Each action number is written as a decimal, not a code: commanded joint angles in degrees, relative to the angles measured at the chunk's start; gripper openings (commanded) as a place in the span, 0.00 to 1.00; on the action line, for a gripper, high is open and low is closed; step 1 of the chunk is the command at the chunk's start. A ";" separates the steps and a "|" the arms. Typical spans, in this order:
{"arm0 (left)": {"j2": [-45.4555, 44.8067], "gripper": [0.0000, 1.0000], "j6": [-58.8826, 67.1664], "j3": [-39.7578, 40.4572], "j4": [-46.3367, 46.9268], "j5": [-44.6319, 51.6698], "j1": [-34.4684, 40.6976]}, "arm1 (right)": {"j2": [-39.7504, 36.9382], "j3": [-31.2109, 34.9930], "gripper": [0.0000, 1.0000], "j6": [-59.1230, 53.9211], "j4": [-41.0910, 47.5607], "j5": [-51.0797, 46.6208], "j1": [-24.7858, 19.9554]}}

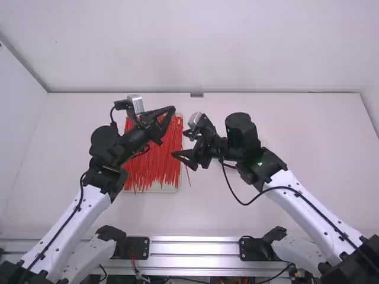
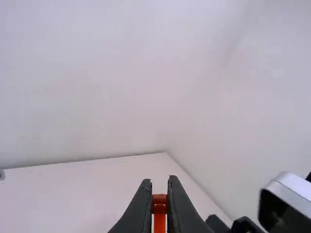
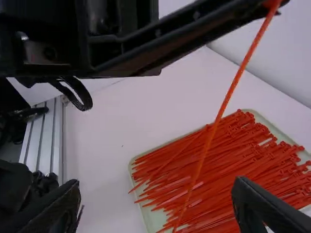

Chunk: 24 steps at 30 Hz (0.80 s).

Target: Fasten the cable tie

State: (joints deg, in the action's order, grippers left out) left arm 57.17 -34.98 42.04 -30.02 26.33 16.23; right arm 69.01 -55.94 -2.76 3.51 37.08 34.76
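- Ties in red lie in a pile (image 1: 155, 161) on a pale tray (image 1: 160, 190) near the middle of the white table (image 1: 284, 118) in the high view. The left gripper (image 1: 172, 110) hangs over the tray's far right corner, its fingers pinched together at the tips. The right gripper (image 1: 182, 147) sits just beside the tray's right edge, close under the left one. A single cable tie (image 1: 187, 176) shows as a thin red line by that edge, but its upper run is too fine to trace.
- Left wrist view: the left gripper (image 2: 159, 187) is clamped on the cable tie (image 2: 159, 208), whose orange-red end sits squeezed between the two dark fingers (image 2: 141, 208). The table (image 2: 73, 194) and bare walls lie beyond.
- Right wrist view: the left gripper (image 3: 260, 5) crosses overhead with the cable tie (image 3: 228, 92) pinched at its tip. The tie slants down in front of the pile (image 3: 243, 145) on the tray (image 3: 144, 211). The right gripper (image 3: 155, 194) is spread wide — its fingers (image 3: 53, 208) stand far apart on either side of the tie's lower end and grasp nothing. I cannot tell whether that end touches the pile.
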 commanded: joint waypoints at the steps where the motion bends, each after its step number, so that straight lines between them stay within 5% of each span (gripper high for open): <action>1: -0.44 0.02 -0.26 -0.17 -0.76 -0.92 0.72 | 0.92 0.42 0.79 1.29 -0.57 -0.02 0.15; 10: -0.24 0.02 -1.68 -0.17 -1.73 -4.37 1.97 | 1.51 0.42 0.54 1.40 -1.84 0.13 0.24; 12: -0.04 0.02 -1.66 -0.17 -1.90 -6.03 2.71 | 1.51 0.42 0.34 1.40 -1.88 0.15 0.04; 15: -0.04 0.02 -1.68 -0.17 -1.90 -6.47 2.95 | 1.51 0.42 0.23 1.42 -1.79 0.20 0.04; 18: -0.07 0.02 -1.66 -0.17 -1.97 -6.51 2.82 | 1.51 0.42 0.00 1.92 -1.68 -0.02 0.07; 24: -0.07 0.02 -1.68 -0.17 -1.99 -6.49 2.84 | 1.51 0.42 0.00 2.95 -1.64 -1.11 -0.98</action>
State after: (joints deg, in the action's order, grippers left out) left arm 57.17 -36.47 42.04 -31.62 20.29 18.76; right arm 70.35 -55.86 -0.32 1.96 35.75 34.37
